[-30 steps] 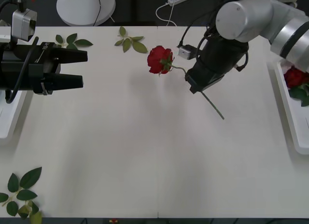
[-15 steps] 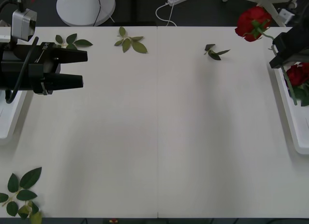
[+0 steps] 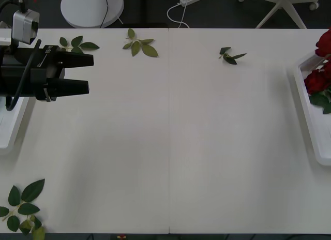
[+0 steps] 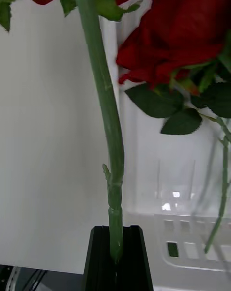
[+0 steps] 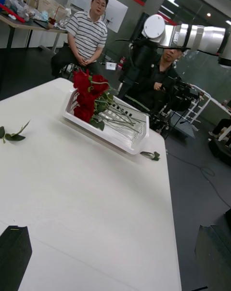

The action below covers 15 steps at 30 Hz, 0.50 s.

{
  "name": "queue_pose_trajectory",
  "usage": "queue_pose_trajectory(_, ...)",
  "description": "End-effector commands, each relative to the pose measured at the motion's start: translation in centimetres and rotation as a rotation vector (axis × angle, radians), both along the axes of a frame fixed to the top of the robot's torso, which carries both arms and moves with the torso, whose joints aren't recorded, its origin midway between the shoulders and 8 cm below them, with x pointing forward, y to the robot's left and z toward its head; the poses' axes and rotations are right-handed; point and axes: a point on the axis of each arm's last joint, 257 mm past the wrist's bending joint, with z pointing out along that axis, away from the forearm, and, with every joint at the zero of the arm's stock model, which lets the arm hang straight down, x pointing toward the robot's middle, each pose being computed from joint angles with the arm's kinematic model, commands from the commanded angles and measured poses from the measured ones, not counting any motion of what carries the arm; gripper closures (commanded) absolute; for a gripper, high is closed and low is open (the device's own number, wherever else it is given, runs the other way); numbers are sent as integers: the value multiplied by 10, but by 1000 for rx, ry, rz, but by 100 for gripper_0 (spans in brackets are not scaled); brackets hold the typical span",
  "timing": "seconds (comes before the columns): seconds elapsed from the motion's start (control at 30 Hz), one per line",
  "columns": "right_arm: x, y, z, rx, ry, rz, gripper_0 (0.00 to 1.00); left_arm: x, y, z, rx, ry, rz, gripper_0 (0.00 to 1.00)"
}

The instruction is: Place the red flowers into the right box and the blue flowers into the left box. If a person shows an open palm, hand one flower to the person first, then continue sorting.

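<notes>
- The white table [image 3: 170, 141] lies before me, with loose leaf sprigs [image 3: 138, 44] scattered near its edges.
- My right gripper [image 4: 117, 258] pinches the green stem [image 4: 107, 108] of a rose, fingers closed tight on it, above the right box [image 3: 310, 116].
- The red flowers [image 3: 316, 82] rest inside that box.
- My left gripper [image 3: 77, 73] hovers over the table's left side, fingers parted, holding nothing.
</notes>
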Motion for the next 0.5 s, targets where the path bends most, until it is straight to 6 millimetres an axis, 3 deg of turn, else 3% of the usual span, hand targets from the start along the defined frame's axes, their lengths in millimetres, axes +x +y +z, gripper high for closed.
queue_pose_trajectory(0.03,-5,-56,4,25,-74,-90,100,-4,-2,-1,-15,60,1,0)
queue_pose_trajectory(0.23,-6,-83,-15,12,-109,-118,100,-4,-2,-1,-15,60,1,0)
queue_pose_trajectory(0.5,-8,-77,-67,16,-90,-138,100,-4,-2,-1,-15,60,1,0)
